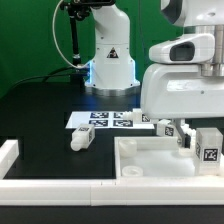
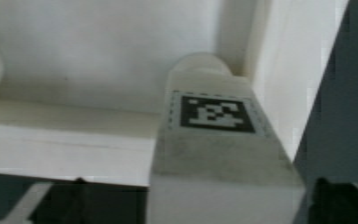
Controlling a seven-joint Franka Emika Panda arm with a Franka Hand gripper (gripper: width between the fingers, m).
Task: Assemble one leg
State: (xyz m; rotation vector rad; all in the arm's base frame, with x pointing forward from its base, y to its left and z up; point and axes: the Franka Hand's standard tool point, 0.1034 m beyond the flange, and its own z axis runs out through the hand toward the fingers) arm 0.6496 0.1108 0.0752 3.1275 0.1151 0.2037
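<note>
In the wrist view a white leg (image 2: 220, 150) with a black-and-white tag fills the space between my two dark fingers (image 2: 60, 205). My gripper (image 2: 202, 208) is closing on it. Behind the leg is an inner corner of the big white panel (image 2: 69, 125). In the exterior view my gripper (image 1: 186, 132) hangs low over the right rear part of the panel (image 1: 150, 165), and the leg (image 1: 190, 138) partly hides the hand. Another leg (image 1: 80, 140) lies on the black table to the panel's left.
The marker board (image 1: 105, 120) lies behind the panel. The tagged white leg (image 1: 209, 146) sits at the exterior view's right edge. A white rail (image 1: 70, 188) runs along the front and left. The robot base (image 1: 108, 60) stands at the back.
</note>
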